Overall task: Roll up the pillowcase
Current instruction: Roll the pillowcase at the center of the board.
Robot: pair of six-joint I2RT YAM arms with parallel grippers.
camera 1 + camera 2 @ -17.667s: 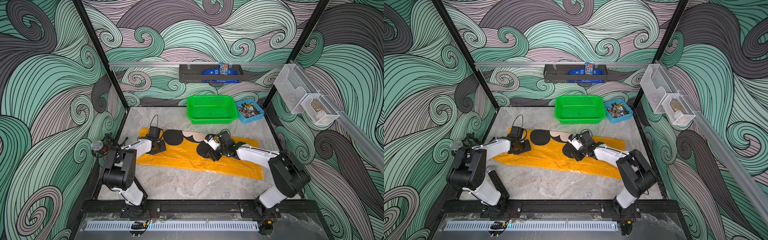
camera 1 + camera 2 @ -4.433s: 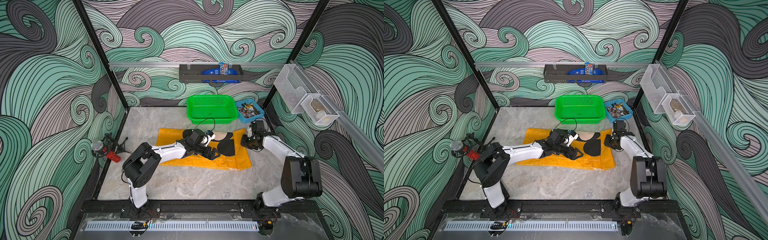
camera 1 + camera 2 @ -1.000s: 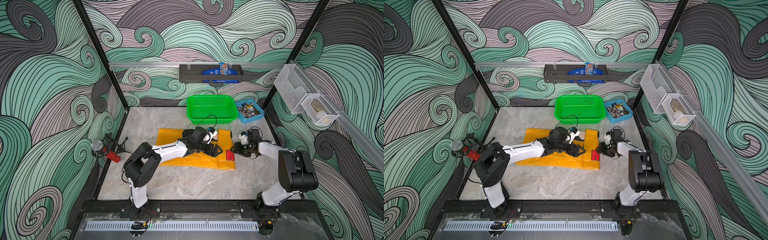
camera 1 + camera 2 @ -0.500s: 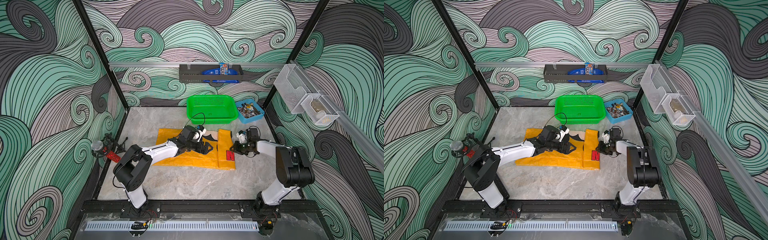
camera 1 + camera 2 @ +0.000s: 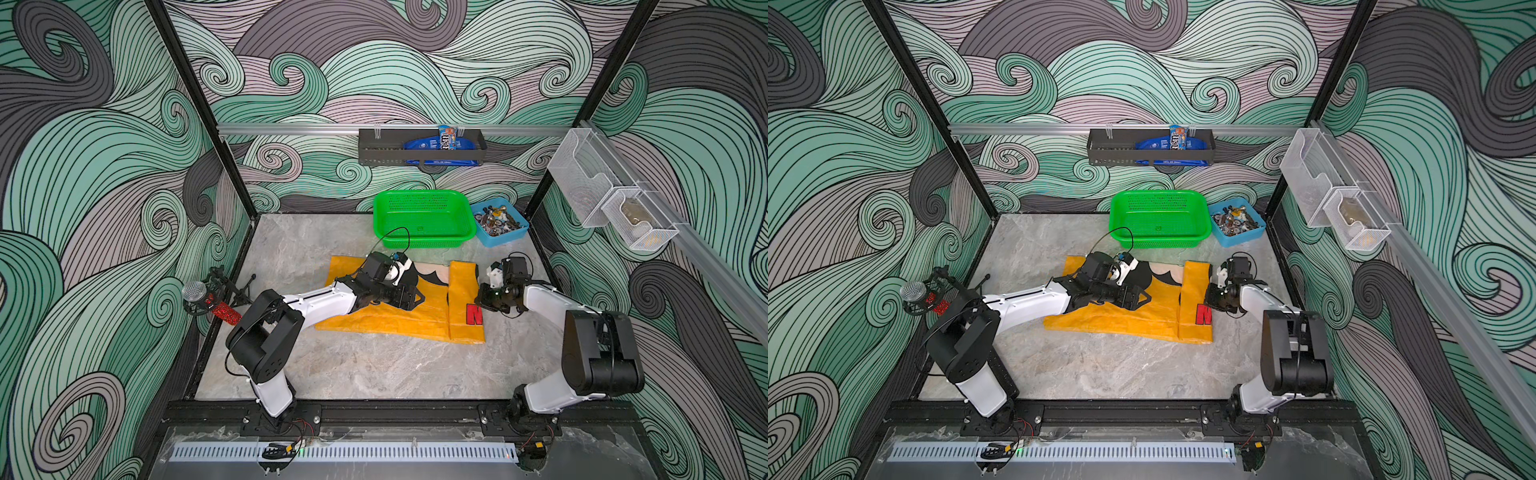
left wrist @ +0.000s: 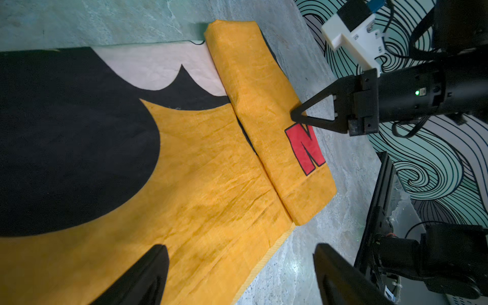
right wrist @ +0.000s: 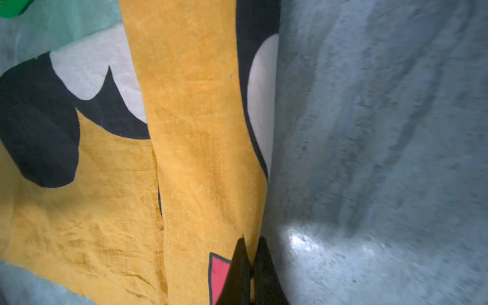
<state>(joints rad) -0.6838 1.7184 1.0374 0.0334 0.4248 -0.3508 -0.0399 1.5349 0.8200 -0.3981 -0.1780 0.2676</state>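
Left arm stretches low from the near-left base. The left gripper [image 5: 409, 297] sits low over the pillowcase [image 5: 395, 322], jaws spread wide, holding nothing. The pillowcase lies on the marble table [image 5: 374, 370], near the centre. Its right end is folded into a band showing a red letter. Right arm is bent. The right gripper [image 6: 297, 118] is pinched together on the band's right edge. A second ago these jaws stood half apart.

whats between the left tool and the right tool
Only pillowcase: flat yellow cloth, then the folded band with a red letter, whose edge the right tool is shut on. The left wrist view shows it best.
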